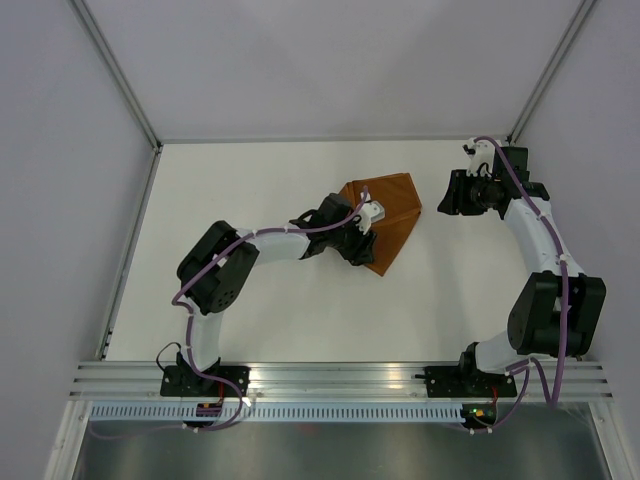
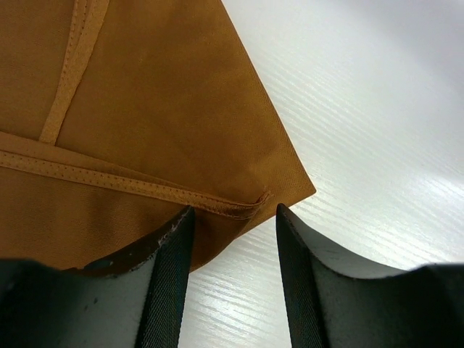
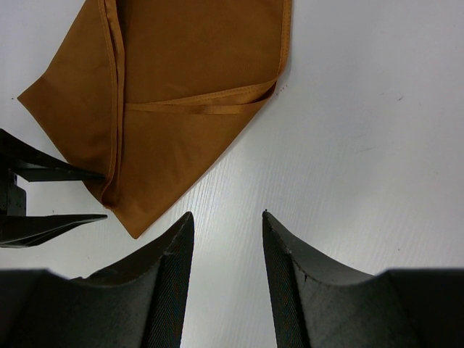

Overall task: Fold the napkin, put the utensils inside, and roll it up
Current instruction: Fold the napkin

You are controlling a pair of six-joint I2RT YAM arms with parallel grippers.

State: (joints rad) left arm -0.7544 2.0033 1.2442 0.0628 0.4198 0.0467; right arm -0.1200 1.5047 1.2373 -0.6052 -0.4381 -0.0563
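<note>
1. Napkin (image 1: pixel 392 205) (image 2: pixel 145 109) (image 3: pixel 181 72): one rust-orange cloth with a slight sheen, folded into a flat, many-sided shape. Layers overlap, and the fabric is smooth with few wrinkles.
2. Napkin, detail: the stitched hem bands show as paler raised strips. In the right wrist view one band runs across the cloth and meets another running down its length. In the left wrist view two bands meet at the left of the picture.
3. Napkin, location: it lies flat on the white surface (image 1: pixel 250 180), right of centre and in the far half, between the two hands.
4. Napkin, orientation: from above it has a broad, straight far edge, a blunt corner on the right and a narrow tip at the near end. Its long axis runs far to near, and the tip points toward the arm bases.
5. Left hand (image 2: pixel 233 279): it sits over the napkin's left side. Its fingers are spread apart, with a corner of the cloth and bare surface showing in the gap. Nothing is pinched. The left finger overlaps the cloth's edge, possibly touching it; I cannot tell for sure.
6. Right hand (image 3: pixel 226 279): it is just beside the napkin's right corner and apart from it. Its fingers are spread and hold nothing, with only white surface between them.
</note>
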